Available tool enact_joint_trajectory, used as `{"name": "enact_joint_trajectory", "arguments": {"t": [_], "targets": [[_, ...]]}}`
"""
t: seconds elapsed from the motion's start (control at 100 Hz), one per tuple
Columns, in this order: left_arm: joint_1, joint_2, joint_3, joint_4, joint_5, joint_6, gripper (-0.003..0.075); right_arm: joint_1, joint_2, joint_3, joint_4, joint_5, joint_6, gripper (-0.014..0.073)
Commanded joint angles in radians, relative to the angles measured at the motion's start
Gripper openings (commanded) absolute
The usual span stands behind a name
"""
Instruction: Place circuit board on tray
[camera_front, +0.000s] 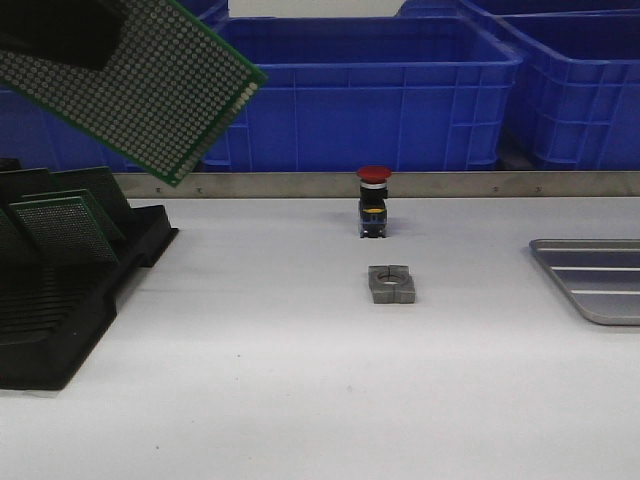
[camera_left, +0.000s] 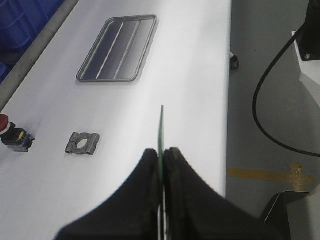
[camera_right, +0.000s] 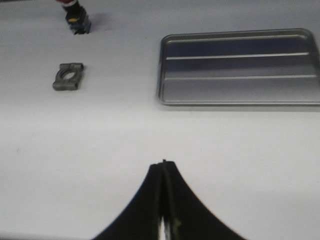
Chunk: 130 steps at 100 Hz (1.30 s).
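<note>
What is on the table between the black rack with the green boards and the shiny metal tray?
In the front view, a small grey metal clamp block lies between the black slotted plastic rack and the flat silver-grey metal tray. A red-capped push button stands just behind it.

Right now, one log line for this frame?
left gripper: shut on circuit board, raised | right gripper: shut, empty | tray: empty

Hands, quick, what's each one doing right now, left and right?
Left hand: closed on the circuit board, held in the air.
Right hand: closed, nothing between its fingers.
</note>
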Motion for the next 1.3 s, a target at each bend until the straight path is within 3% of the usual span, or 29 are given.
{"name": "enact_joint_trajectory", "arguments": {"t": [0.0, 0.1, 0.17, 0.36, 0.43, 0.95, 1.29], "targets": [[-0.009, -0.015, -0.031, -0.072, -0.004, -0.01, -0.002, 0.038, 0.053, -0.059, 0.084, -0.062, -0.078, -0.0057], [-0.009, -0.015, -0.031, -0.072, -0.004, -0.01, -0.002, 0.106, 0.076, -0.079, 0.135, -0.072, -0.158, -0.0009], [-0.009, -0.015, -0.031, -0.072, -0.004, -0.01, -0.002, 0.152, 0.093, -0.087, 0.161, -0.068, -0.2, 0.0071], [-0.009, -0.015, -0.031, -0.072, -0.004, -0.01, -0.002, 0.25, 0.145, -0.087, 0.243, -0.085, -0.268, 0.0443], [-0.009, -0.015, -0.031, -0.072, -0.004, -0.01, -0.002, 0.28, 0.165, -0.087, 0.277, -0.097, -0.305, 0.0506], [-0.009, -0.015, -0.031, -0.072, -0.004, -0.01, -0.002, 0.532, 0.406, -0.251, 0.53, -0.134, -0.891, 0.0507], [-0.009, -0.015, -0.031, -0.072, -0.004, -0.01, -0.002, 0.714, 0.675, -0.422, 0.537, -0.23, -1.027, 0.0507]]}}
